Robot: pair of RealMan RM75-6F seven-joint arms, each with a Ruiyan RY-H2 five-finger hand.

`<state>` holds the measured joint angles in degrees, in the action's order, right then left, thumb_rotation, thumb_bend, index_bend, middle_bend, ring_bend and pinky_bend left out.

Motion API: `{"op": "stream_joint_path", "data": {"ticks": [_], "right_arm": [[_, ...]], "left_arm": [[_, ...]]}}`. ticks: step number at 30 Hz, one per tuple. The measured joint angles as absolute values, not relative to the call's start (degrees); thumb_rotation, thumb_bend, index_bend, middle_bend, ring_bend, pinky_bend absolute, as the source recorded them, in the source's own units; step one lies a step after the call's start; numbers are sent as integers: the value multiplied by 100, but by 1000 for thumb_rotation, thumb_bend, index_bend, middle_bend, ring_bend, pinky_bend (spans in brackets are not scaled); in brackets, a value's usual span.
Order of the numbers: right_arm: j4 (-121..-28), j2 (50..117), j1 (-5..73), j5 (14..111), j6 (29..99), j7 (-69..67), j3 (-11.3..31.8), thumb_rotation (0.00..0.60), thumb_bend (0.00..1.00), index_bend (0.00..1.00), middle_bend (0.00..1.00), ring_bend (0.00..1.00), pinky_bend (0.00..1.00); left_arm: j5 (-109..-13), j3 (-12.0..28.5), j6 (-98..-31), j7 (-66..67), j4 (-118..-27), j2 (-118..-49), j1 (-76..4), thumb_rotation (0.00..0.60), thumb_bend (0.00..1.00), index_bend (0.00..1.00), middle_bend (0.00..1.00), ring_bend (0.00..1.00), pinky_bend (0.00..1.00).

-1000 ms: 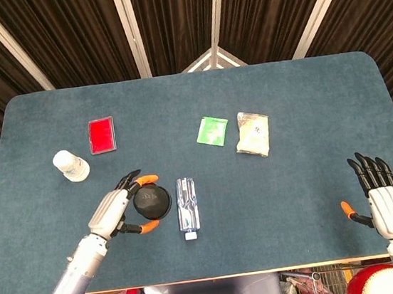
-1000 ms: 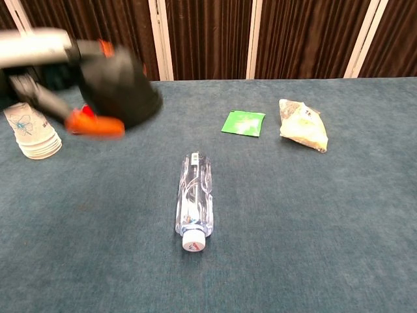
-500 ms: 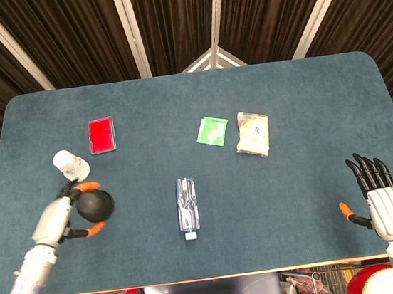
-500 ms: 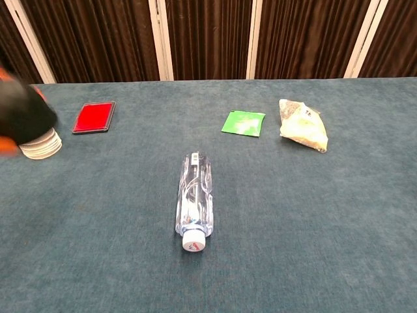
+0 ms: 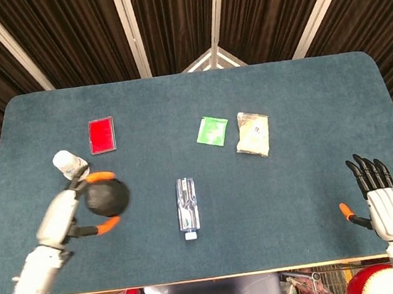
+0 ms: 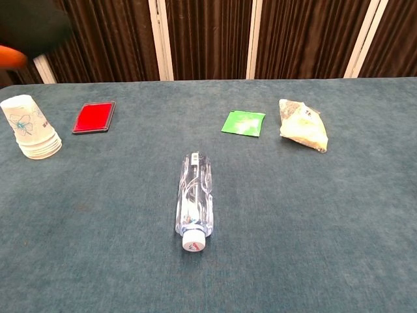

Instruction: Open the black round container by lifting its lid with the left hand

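Container (image 5: pixel 106 197) — black, round — is grasped whole in the left robot hand (image 5: pixel 72 211), raised off the desk (image 5: pixel 285 107) beside the paper cups (image 5: pixel 70 164). Lid not visibly separated, so opening looks undone — right robot hand (image 5: pixel 384 199) rests released, fingers apart.

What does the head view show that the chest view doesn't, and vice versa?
Head view only: the right robot hand, fingers spread and holding nothing, near the table's front right edge, and the whole left robot hand gripping the black round container.

Chest view only: the floral print on the stacked paper cups; the left robot hand and container are just a dark blur with an orange fingertip at the top left corner.

Both: the red card, green packet, snack bag and the water bottle lying on its side.
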<state>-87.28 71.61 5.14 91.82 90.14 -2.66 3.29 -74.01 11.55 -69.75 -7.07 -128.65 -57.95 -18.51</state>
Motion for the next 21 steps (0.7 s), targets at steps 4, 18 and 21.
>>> {"op": "stream_joint_path", "data": {"ticks": [4, 18, 21], "right_arm": [[-8784, 7141, 506, 9240, 9037, -227, 307, 600, 289, 68, 24, 68, 11], [-8815, 7144, 501, 9208, 8974, -101, 284, 600, 289, 68, 24, 68, 11], [-8803, 7162, 522, 9208, 8937, -97, 286, 600, 288, 68, 24, 68, 11]], "left_arm": [[-7406, 945, -6541, -960, -12156, -5922, -1862, 600, 467, 269, 476, 0, 0], [-8209, 1030, -6951, -1686, -12720, -5643, -1766, 600, 467, 299, 497, 5, 9], [-8158, 903, -6873, -1732, -12596, -5715, -1771, 600, 467, 300, 492, 5, 7]]}}
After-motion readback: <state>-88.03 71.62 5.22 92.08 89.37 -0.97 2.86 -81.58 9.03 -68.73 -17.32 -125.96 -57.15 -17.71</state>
